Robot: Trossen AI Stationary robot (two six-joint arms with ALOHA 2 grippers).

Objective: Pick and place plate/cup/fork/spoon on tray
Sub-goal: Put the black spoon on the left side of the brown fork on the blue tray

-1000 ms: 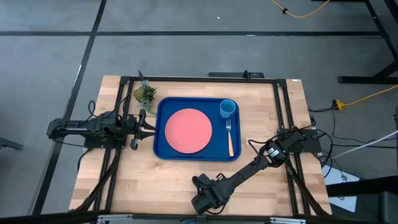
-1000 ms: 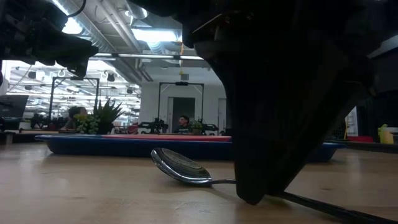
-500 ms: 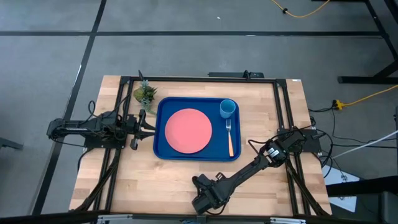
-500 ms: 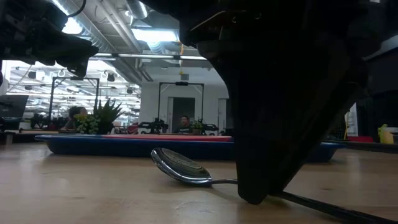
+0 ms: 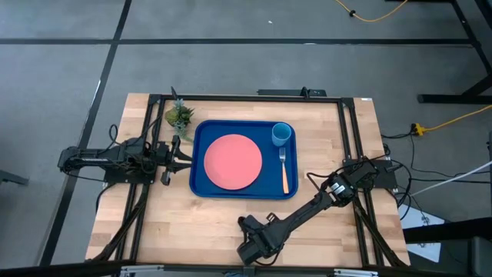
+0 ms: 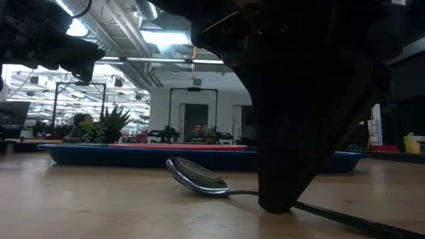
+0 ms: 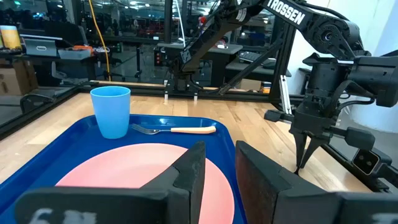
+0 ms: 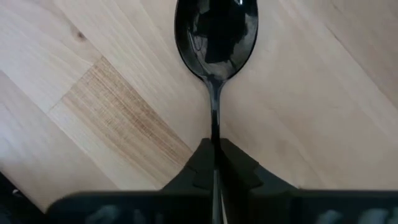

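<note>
The dark shiny spoon (image 6: 196, 179) lies on the wood table near its front edge, bowl (image 8: 216, 34) on the wood. My right gripper (image 5: 250, 250) stands over it, pointing steeply down, shut on its handle. On the blue tray (image 5: 198, 154) rest the pink plate (image 5: 232, 161), the light-blue cup (image 5: 281, 134) at the far right corner and the tan-handled fork (image 5: 284, 171) along the right side. My left gripper (image 5: 184, 151) waits level at the tray's left edge, open with a narrow gap and nothing in it (image 7: 219, 174). My right gripper (image 8: 215, 155) pinches the spoon's thin handle (image 8: 214, 134) between its two fingers, a short way behind the bowl. The fingers come from above, slanting slightly, and lie across the handle. The bowl rests on the table, and the handle's free end (image 6: 345, 219) stays low along the wood.
A small potted plant (image 5: 179, 117) stands at the tray's far left corner. Black frame rails (image 5: 350, 146) run along the table's sides. Bare wood lies between the tray's near rim and the right gripper.
In the low view my right gripper's dark finger at the spoon's handle has shifted a little toward the table's right edge, and the spoon's bowl has slid the same way by a small amount. The spoon stays on the table.
</note>
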